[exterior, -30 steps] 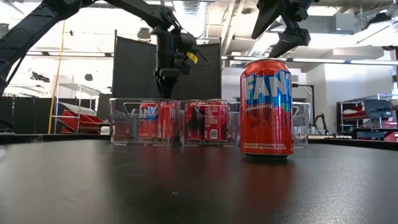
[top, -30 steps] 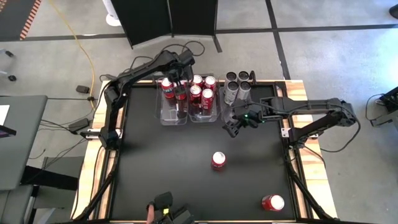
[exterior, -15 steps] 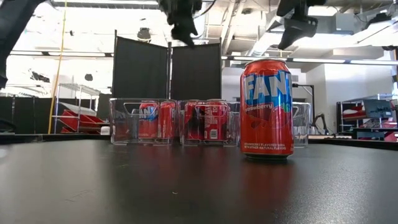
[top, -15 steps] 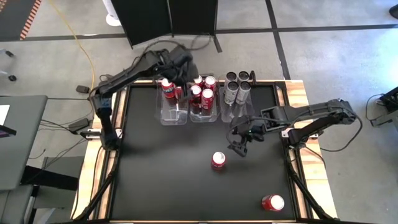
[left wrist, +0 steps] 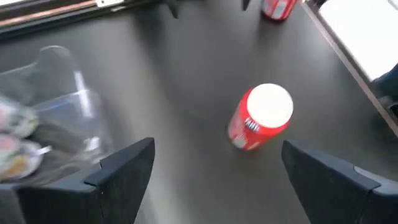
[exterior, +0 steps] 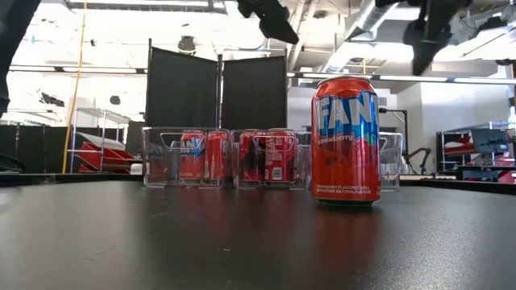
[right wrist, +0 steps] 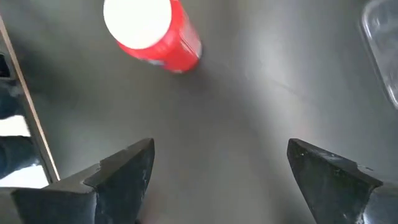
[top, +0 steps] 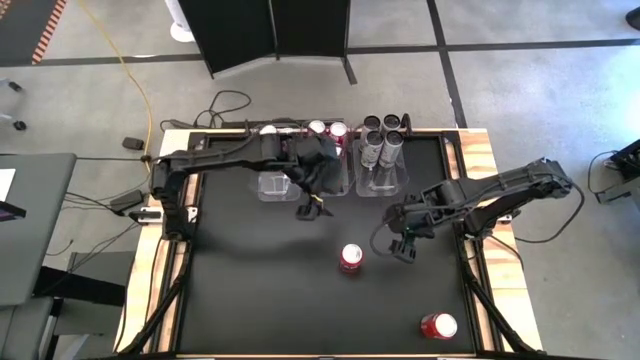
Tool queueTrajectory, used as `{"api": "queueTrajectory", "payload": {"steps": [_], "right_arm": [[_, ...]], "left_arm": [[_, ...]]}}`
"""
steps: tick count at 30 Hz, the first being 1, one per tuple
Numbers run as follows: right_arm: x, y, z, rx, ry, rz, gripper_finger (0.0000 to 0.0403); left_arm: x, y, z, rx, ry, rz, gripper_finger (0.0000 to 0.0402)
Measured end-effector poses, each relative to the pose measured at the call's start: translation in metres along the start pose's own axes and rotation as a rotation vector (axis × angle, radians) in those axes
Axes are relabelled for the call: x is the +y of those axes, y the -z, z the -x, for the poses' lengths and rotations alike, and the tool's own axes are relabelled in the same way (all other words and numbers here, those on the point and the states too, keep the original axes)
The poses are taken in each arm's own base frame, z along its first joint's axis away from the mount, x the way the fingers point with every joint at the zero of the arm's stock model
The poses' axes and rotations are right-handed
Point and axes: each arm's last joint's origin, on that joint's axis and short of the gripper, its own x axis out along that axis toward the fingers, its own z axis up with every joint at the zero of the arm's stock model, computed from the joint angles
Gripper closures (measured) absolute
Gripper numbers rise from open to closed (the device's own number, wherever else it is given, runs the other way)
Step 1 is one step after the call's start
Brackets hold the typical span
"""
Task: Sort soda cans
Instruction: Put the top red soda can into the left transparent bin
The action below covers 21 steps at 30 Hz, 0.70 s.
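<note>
A red soda can (top: 351, 258) stands upright on its base on the black table (top: 250, 290), mid-table, and also shows as the red can (left wrist: 261, 118) (exterior: 345, 141). A second red can (top: 438, 326) (right wrist: 152, 31) stands near the front right corner. More red cans (exterior: 270, 155) and silver cans (top: 383, 140) stand in the clear bins at the far edge. My left gripper (top: 312, 208) (left wrist: 214, 168) hangs open just in front of the bins, above and left of the middle can. My right gripper (top: 407, 248) (right wrist: 217, 168) hangs open to that can's right, pointing steeply down.
Three clear bins (top: 382, 180) sit side by side along the far edge, the left arm lying over the left two. Wooden strips (top: 485, 290) border the table. Bare black surface spreads over the table's left and near parts.
My left gripper has swung out from over the far left bin toward the near edge and the right, rising and rolling as it went. My right gripper has moved toward the near edge and tipped further down. Both stay open. The cans have kept still.
</note>
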Motion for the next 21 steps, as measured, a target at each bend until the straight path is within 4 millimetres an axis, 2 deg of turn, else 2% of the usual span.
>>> {"api": "queueTrajectory", "payload": {"steps": [5, 15, 21], "right_arm": [[0.001, 0.006, 0.001, 0.031, 0.015, -0.018, 0.002], [-0.01, 0.016, 0.018, 0.006, 0.039, -0.129, 0.002], [-0.013, 0.021, 0.03, -0.094, 0.057, -0.248, 0.002]], "left_arm": [[-0.008, 0.006, -0.028, -0.071, 0.063, 0.005, 0.0054], [-0.044, 0.02, -0.077, -0.162, 0.107, -0.09, 0.0054], [-0.053, 0.025, -0.091, -0.232, 0.105, -0.089, 0.0054]]}}
